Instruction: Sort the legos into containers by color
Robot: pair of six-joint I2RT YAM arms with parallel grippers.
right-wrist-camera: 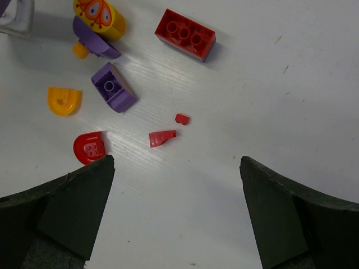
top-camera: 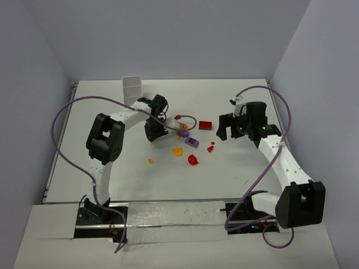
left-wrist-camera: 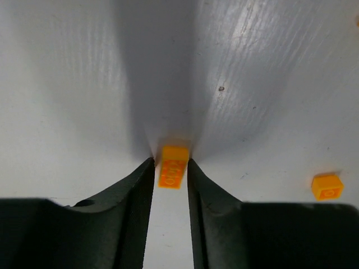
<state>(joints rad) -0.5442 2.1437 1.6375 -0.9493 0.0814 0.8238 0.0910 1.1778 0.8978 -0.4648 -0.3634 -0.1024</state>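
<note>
Left wrist: gripper (left-wrist-camera: 170, 161) close around brick (left-wrist-camera: 173, 168)

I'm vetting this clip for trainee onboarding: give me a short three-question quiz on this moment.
1. True or false: the left tool has a finger on each side of an orange brick lying on the table.
2. The right tool is: A) open, nothing between its fingers; B) shut on a red brick; C) shut on a purple piece.
3. Fill in: in the top view, the white tray sits at the table's ___ edge.
Key: 1 true; 2 A; 3 far.
</note>
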